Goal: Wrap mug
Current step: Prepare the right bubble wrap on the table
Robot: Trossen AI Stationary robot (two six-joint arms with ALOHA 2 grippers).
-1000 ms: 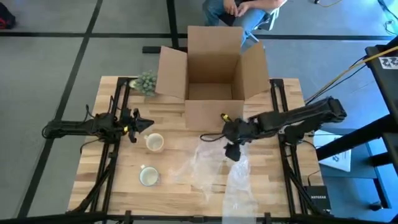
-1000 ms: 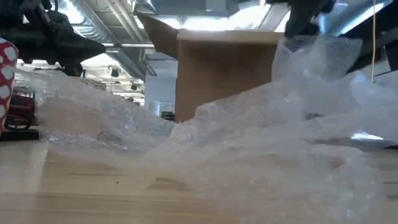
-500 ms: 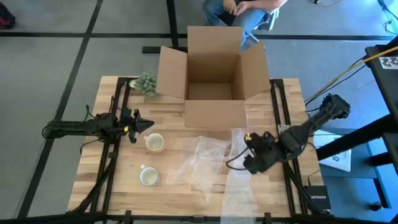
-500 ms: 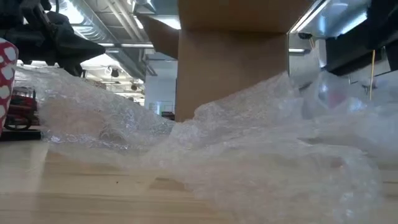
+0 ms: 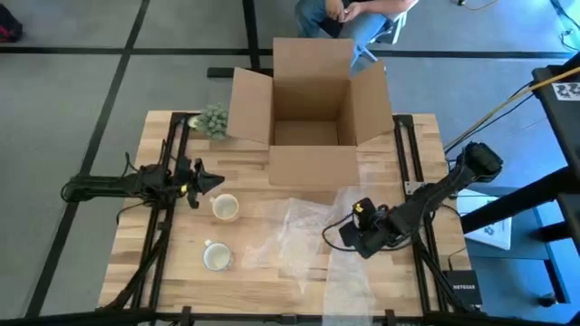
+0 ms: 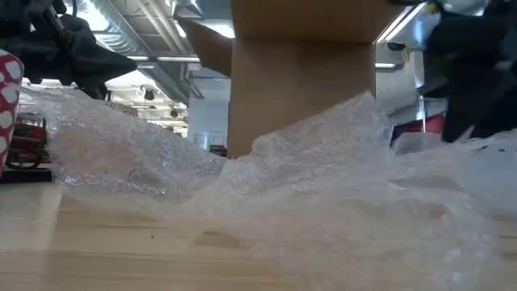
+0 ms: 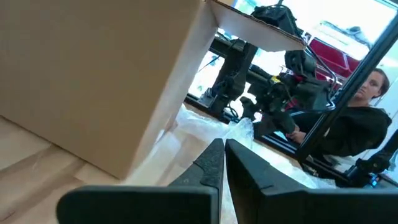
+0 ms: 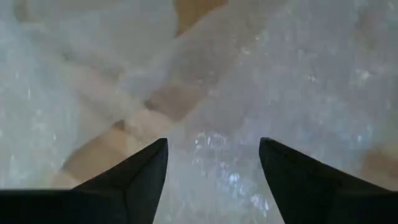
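High view: right gripper (image 5: 349,237), fingers spread wide, hangs over the bubble wrap (image 5: 317,249) at 5 o'clock and risks bunching the loose sheet. Two mugs (image 5: 225,207) (image 5: 217,257) sit bare at 8 o'clock. Left gripper (image 5: 211,179), fingers pinched together and empty, waits at 9 o'clock. One cardboard box (image 5: 310,113) stands open at 12.

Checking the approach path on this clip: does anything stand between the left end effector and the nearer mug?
Nothing visible does. In the high view the left end effector, fingers shut, sits just up-left of the nearer mug, with only bare table between them. The bubble wrap lies to the mug's right, off that path.
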